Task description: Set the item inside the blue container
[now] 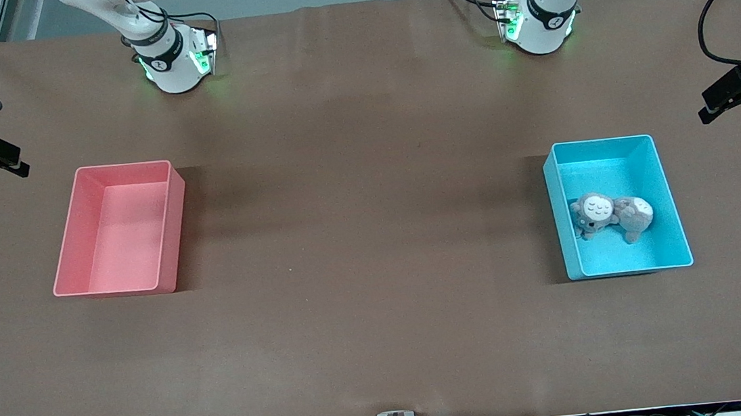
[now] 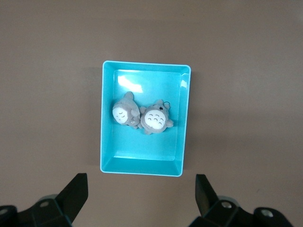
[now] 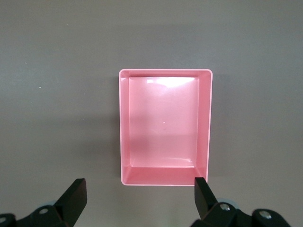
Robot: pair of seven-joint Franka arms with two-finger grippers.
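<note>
- Brown paper covers the table [image 1: 383,342]. In the front view the pink bin [image 1: 172,227] sits toward the right arm's end and the blue container [image 1: 674,219] toward the left arm's end, with two grey plush toys [image 1: 609,215] touching inside it.
- Left wrist view: the left gripper [image 2: 142,196] hangs high above the blue container [image 2: 106,118], fingers [image 2: 75,194] spread wide, holding nothing.
- Right wrist view: the right gripper [image 3: 139,198] hangs over the pink bin [image 3: 124,127], equally wide and empty.
</note>
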